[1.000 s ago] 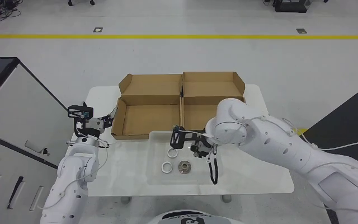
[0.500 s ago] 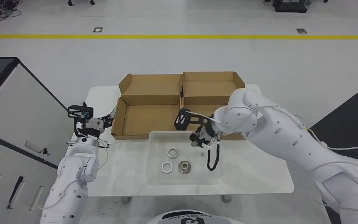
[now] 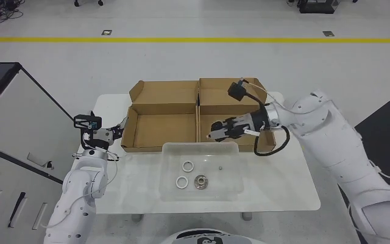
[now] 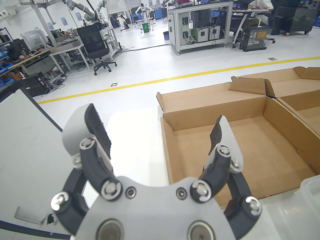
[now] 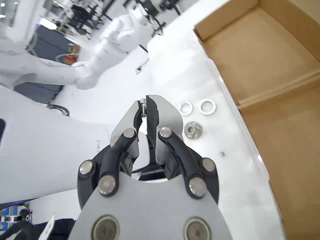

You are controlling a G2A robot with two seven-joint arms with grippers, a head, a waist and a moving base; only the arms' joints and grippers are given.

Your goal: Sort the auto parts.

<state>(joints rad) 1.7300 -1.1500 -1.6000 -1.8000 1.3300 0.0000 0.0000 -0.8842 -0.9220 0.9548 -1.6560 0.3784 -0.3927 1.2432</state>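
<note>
Metal screw [image 5: 143, 109] in right pincer [image 5: 144, 100] aloft

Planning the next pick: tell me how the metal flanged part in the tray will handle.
The metal flanged part looks solid, so probably stiff and heavy for its size. Lying flat in the tray, it should slide rather than roll if pushed. Its shiny surface may slip.

Bright o'head light, faint shadows, fisheye edges

No text, label or number seems legible anywhere here.
</note>
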